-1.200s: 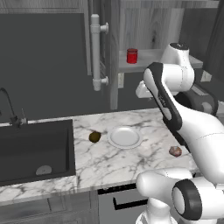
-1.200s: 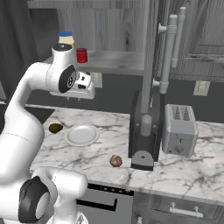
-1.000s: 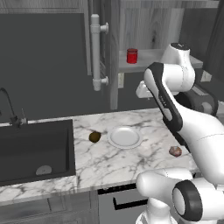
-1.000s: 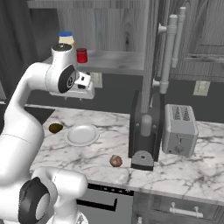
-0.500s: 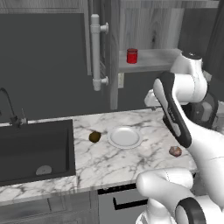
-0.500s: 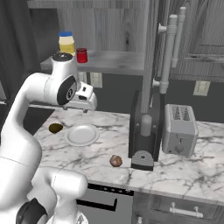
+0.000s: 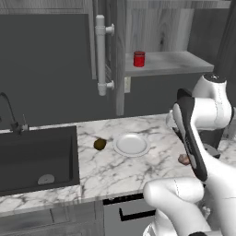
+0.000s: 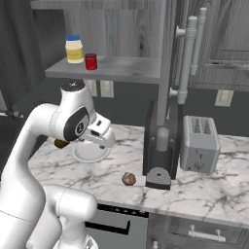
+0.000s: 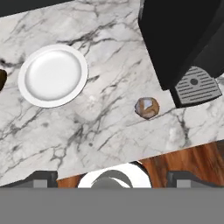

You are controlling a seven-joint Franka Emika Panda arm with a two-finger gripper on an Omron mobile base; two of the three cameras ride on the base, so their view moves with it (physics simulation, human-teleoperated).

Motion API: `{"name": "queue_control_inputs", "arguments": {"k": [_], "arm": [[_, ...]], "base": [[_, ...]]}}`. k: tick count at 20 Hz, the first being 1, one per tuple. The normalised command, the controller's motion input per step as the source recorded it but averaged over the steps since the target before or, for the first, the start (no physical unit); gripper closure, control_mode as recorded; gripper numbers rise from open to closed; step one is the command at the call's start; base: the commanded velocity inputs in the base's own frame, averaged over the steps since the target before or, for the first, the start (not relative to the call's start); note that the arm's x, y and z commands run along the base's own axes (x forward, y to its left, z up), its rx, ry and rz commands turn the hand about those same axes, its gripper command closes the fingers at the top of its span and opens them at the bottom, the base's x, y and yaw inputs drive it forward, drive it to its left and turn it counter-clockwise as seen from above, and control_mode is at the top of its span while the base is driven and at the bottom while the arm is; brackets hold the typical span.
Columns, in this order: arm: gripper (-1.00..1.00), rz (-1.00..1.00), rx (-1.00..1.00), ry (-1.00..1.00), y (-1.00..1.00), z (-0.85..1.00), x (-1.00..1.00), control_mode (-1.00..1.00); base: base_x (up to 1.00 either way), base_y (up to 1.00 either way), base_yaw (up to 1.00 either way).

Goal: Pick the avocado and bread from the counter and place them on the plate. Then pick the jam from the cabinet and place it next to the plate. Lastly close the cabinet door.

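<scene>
My gripper [image 9: 113, 178] hangs open over the counter [image 9: 109, 131], its fingertips [image 9: 42, 176] wide apart with nothing between them. From the right base view it [image 8: 102, 136] hovers just above the plate's right side. The white plate [image 9: 52, 75] is bare. The dark avocado [image 7: 99, 144] lies just left of the plate [image 7: 132, 144]. The pinkish-brown bread [image 9: 147, 107] rests on the marble near the front edge, also seen as bread [image 8: 128, 179]. The red jam [image 7: 139, 59] stands on the cabinet shelf [image 7: 170, 62]. The cabinet door [image 7: 119, 55] stands open, its white handle [image 7: 102, 55] facing left.
A black coffee machine [image 8: 160, 146] stands right of the bread, with a toaster [image 8: 200, 143] beyond it. A yellow jar with a blue lid [image 8: 74, 49] sits beside the jam [image 8: 91, 61]. The dark sink [image 7: 37, 159] lies at the left.
The arm has swung down from shelf height to just above the counter by the plate. The jaws have spread wide.
</scene>
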Motion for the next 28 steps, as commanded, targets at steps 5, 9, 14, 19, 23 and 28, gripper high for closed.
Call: {"name": "queue_control_inputs", "arguments": {"k": [5, 9, 14, 19, 23, 28], "arm": [[-1.00, -0.31, 0.00, 0.14, -0.32, -0.33, -0.24, -1.00], [-1.00, -0.21, 0.00, 0.15, -0.17, -0.31, -0.01, -1.00], [-1.00, -0.10, 0.00, 0.07, -0.09, -0.30, 0.00, -1.00], [-1.00, 0.00, 0.03, 0.00, -0.10, -0.30, 0.02, -1.00], [-1.00, 0.00, 0.05, 0.00, -0.16, -0.35, 0.00, -1.00], [-1.00, 0.01, 0.04, 0.00, -0.14, -0.40, 0.12, -1.00]], "base": [[0.00, 0.00, 0.00], [0.00, 0.00, 0.00], [0.00, 0.00, 0.00], [0.00, 0.00, 0.00], [0.00, 0.00, 0.00], [0.00, 0.00, 0.00]]}}
